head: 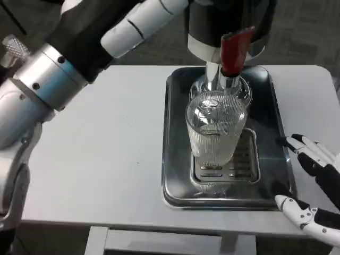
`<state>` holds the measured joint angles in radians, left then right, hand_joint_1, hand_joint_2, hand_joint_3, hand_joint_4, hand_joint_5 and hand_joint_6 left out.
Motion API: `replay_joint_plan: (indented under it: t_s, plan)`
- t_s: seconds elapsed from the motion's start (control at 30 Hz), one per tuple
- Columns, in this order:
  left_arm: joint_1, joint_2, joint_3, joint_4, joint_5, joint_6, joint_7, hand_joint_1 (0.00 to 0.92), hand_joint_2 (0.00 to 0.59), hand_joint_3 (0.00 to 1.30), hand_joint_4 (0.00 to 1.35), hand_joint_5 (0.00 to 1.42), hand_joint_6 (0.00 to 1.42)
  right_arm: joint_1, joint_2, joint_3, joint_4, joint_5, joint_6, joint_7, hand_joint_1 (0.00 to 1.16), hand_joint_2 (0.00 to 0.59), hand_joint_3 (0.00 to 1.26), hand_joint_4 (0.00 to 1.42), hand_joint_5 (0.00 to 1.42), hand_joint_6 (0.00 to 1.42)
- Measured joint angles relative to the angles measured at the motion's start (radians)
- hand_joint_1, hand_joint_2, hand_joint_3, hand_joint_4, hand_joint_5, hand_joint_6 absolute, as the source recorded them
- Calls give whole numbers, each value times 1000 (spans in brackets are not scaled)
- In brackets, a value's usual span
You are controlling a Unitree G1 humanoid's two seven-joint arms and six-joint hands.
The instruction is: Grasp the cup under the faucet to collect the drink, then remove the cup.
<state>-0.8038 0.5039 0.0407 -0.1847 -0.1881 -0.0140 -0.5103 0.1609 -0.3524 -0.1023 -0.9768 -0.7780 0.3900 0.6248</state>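
Observation:
A clear ribbed glass cup (215, 130) stands upright on the slotted drip grate (245, 164) of a steel tray (172, 133). It sits right below the chrome faucet (213, 74), which has a red lever (235, 49). My right hand (313, 183) hovers at the tray's right front corner, fingers spread, a little apart from the cup and holding nothing. My left arm reaches across the top left, and its hand (139, 22) stretches toward the black dispenser body (204, 21). The picture's top edge cuts off that hand's fingertips.
The white table (106, 149) lies bare to the left of the tray. My left forearm (37, 85) crosses above its far left corner. The table's front edge runs just below the tray, and a grey floor lies beyond.

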Motion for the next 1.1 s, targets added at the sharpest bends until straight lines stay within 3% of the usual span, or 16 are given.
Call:
replay_joint_plan:
  t_s: [0.17, 0.33, 0.47, 0.63, 0.9, 1.1]
  plan:
    - [-5, -4, -16, 17, 1, 5, -9, 0, 144, 287, 228, 338, 273, 1, 0, -3, 0, 2, 1, -1, 349, 493, 83, 0, 0, 32]
    - [-17, -15, -33, 43, -13, 16, -52, 0, 101, 238, 159, 268, 198, 4, 0, -5, -1, 6, 1, -7, 349, 493, 83, 0, 0, 32]
    - [-9, -42, -87, 95, -39, 61, -128, 0, 94, 232, 155, 266, 194, 14, -1, -22, -5, 26, 1, -7, 349, 493, 83, 0, 0, 32]
    - [-9, -44, -87, 97, -39, 62, -131, 0, 93, 232, 154, 266, 193, 23, -3, -41, -5, 40, 1, -15, 348, 493, 83, 0, 0, 32]
    - [11, -40, -89, 96, -33, 67, -144, 0, 92, 236, 154, 266, 192, 27, -8, -42, -5, 59, 1, -16, 348, 493, 83, 0, 0, 32]
    - [12, -10, -96, 88, 10, 37, -161, 0, 89, 237, 154, 266, 191, 36, -11, -47, -6, 61, 1, -16, 348, 493, 83, 0, 0, 32]
